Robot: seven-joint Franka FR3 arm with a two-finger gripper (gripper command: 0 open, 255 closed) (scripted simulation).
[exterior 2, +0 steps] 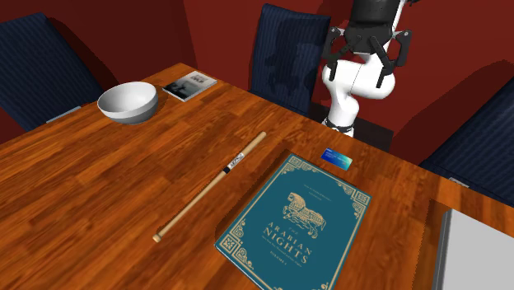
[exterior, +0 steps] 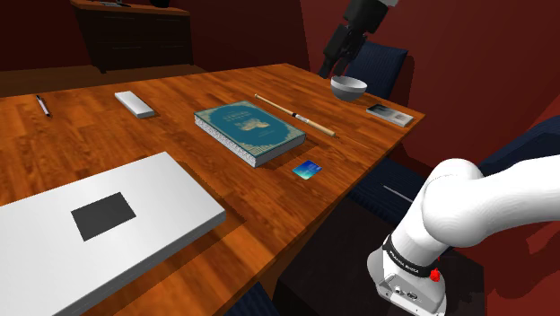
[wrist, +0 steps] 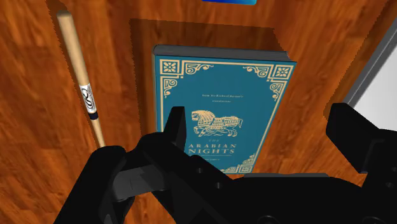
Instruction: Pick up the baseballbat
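Desk: reddish-brown wooden desk [exterior: 90, 148] with plank grain; carries everything listed below.
Arm: white Franka arm [exterior: 476, 206] rises from the stand at the shoulder view's lower right and reaches over the far end of the desk.
Slab: flat white rectangular slab [exterior: 54, 247] with a dark square on top, lying at the near left corner in the shoulder view, well apart from the other things.
Chair: dark blue upholstered chair [exterior 2: 284, 49] stands at the desk edge, beside the arm's base in the second exterior view.
Book: teal hardcover book [exterior 2: 296, 218] with a gold border, a horse emblem and the title "Arabian Nights"; lies flat, cover up, mid-desk.
Bat: slim pale wooden baseball bat [exterior 2: 212, 185] with a dark band and a small label mid-length; lies flat on the desk between the book and the bowl, running along the book's long edge, near it but not touching.
Bowl: white round bowl [exterior 2: 128, 101], upright, across the bat from the book.
Gripper: all-black two-finger gripper [wrist: 257, 121], fingers spread wide and holding nothing; hangs well above the desk, looking down on the book, with the bat off to one side outside the fingers.
Booklet: small grey printed booklet [exterior 2: 189, 84], just beside the bowl at the desk edge.
Card: small blue card [exterior 2: 338, 156], near the book's corner.
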